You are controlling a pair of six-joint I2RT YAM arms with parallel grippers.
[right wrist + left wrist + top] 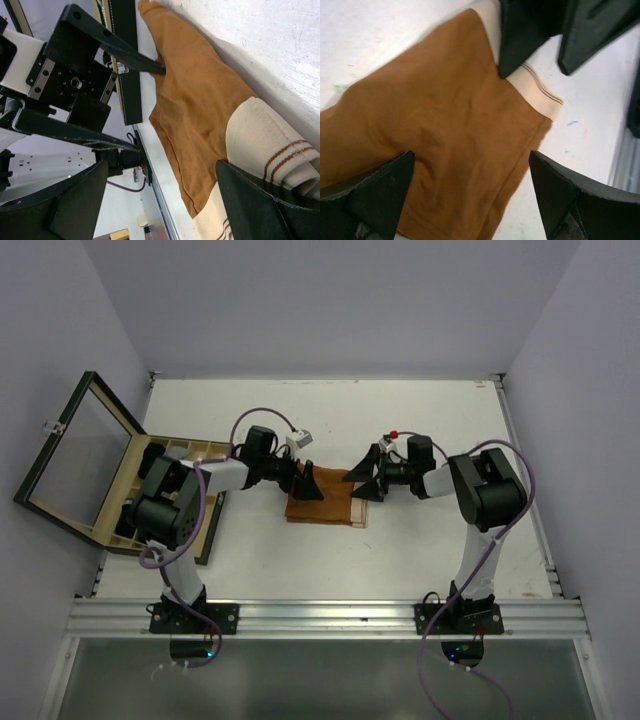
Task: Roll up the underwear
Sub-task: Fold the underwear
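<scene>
Orange-brown underwear point(322, 502) lay flat mid-tabletop point(430, 420), long axis running left-right, straight between the two tools. Left tool point(311, 483) stood wide over the leg end. Right tool point(367, 480) stood wide at the cream waistband point(358, 505), so the right arm was nearer the edge to roll from. Waistband looked curled against one right finger, contact unclear. Wooden box point(195, 450) mostly hidden behind the left arm, contents not made out.

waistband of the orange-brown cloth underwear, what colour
Cream waistband with thin brown stripes, clearest in right wrist view.
</scene>
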